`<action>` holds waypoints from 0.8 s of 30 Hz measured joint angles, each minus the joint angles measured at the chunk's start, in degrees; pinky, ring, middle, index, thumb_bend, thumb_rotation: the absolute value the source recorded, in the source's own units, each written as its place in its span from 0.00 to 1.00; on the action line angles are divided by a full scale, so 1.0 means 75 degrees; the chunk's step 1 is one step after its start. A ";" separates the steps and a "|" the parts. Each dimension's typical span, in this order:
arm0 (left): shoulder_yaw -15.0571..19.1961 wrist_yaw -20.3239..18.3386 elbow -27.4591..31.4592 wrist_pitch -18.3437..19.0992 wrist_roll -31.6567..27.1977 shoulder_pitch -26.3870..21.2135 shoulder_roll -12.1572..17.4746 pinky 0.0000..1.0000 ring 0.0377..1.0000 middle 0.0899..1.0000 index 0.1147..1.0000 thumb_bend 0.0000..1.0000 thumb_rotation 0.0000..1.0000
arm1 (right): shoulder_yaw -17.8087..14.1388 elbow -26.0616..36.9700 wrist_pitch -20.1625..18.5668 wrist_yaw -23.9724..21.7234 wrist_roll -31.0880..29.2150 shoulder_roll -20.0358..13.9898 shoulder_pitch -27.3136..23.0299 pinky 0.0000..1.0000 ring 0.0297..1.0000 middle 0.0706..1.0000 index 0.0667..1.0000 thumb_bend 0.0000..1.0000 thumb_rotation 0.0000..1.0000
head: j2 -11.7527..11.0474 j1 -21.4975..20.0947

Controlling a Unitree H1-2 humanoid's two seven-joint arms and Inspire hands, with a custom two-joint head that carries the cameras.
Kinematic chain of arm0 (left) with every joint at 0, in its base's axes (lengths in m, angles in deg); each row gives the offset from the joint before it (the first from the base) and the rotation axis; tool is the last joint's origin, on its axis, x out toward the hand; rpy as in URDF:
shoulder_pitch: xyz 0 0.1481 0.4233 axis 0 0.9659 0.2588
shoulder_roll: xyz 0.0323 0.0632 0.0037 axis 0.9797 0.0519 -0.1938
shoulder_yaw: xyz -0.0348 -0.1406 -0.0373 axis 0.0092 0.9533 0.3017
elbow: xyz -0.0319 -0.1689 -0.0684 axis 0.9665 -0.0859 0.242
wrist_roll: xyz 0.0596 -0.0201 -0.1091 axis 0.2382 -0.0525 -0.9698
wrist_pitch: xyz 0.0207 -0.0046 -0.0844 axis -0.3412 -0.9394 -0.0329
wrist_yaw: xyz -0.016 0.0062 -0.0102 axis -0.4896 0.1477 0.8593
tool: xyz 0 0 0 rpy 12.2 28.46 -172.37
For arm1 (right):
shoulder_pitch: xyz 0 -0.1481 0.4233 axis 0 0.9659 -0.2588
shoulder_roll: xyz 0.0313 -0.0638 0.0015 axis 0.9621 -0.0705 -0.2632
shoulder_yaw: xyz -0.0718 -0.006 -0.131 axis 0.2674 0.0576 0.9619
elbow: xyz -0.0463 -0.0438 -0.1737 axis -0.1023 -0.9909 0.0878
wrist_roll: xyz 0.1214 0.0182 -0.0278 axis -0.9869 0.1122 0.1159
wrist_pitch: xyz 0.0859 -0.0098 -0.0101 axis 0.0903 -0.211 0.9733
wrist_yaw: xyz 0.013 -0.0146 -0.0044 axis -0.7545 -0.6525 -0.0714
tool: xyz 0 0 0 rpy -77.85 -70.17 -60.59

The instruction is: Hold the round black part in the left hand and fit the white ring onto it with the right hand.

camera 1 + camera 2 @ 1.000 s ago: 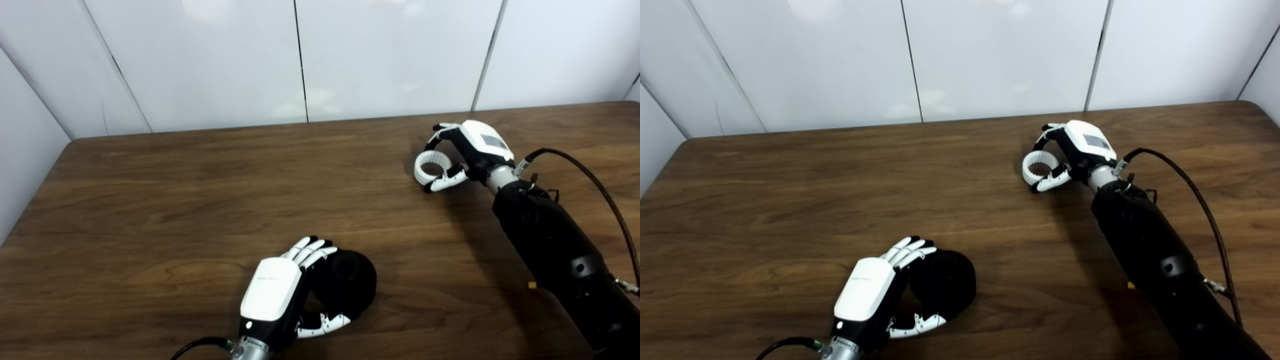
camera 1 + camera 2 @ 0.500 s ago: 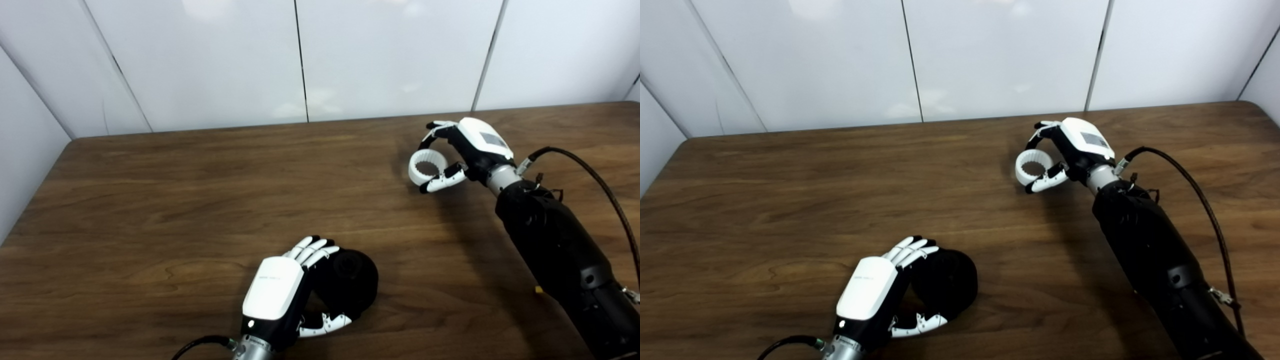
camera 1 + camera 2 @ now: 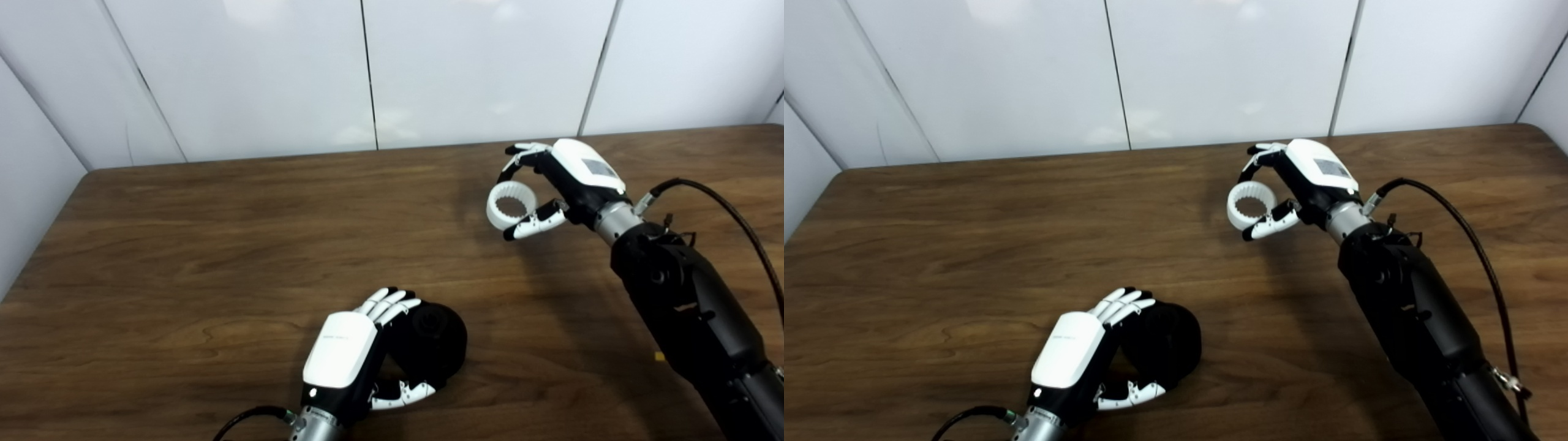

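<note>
- The dark brown wood-grain surface (image 3: 245,245) fills the lower two thirds of the frame, with white wall panels (image 3: 245,73) across the top. Both look the same as a second ago, so the camera has not moved.
- The right arm in its black sleeve (image 3: 686,306) comes in from the lower right corner and reaches toward the upper right of the frame. Compared with a second ago it has swung toward the frame's left, with the wrist a little higher in the picture.
- The round black part (image 3: 432,343) sits low in the frame, just right of centre, gripped at the surface. Its broad face with a raised hub points up and toward the upper right, so its axis is tilted rather than upright. It has shifted slightly to the right since the earlier frame.
- The left hand (image 3: 343,361), white-backed with black and white fingers, is closed on the round black part: fingers curl over its upper left edge and the thumb presses in from below. It has moved slightly right along with the part.
- The right hand (image 3: 566,180) is clamped on the white ring, fingers over the ring's top edge and thumb against its lower right side.
- The white toothed plastic ring (image 3: 511,207) is in the upper right of the frame, well apart from the black part and lifted off the surface. Its opening faces the cameras and leans upward, with the inner teeth showing. It sits further left than a second ago.
</note>
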 measured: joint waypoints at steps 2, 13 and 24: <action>0.0001 0.0004 -0.0022 -0.0007 -0.0009 -0.0015 -0.0001 0.72 0.90 0.86 0.73 0.73 0.39 | -0.0005 0.0275 -0.0009 -0.0119 -0.0012 0.0004 0.0085 0.75 0.89 0.85 0.46 0.52 0.16 | -0.0023 0.0000; 0.0003 0.0114 -0.0205 -0.0058 -0.0002 -0.0131 -0.0051 0.74 0.90 0.85 0.73 0.72 0.39 | 0.0011 0.1426 -0.0012 -0.0609 0.0008 0.0031 0.0511 0.75 0.89 0.84 0.46 0.52 0.16 | -0.0070 0.0047; 0.0007 0.0123 -0.0232 -0.0063 0.0025 -0.0173 -0.0061 0.74 0.90 0.85 0.73 0.72 0.39 | 0.0024 0.2700 -0.0054 -0.1182 -0.0048 0.0088 0.0900 0.76 0.90 0.85 0.46 0.52 0.16 | -0.0047 0.0024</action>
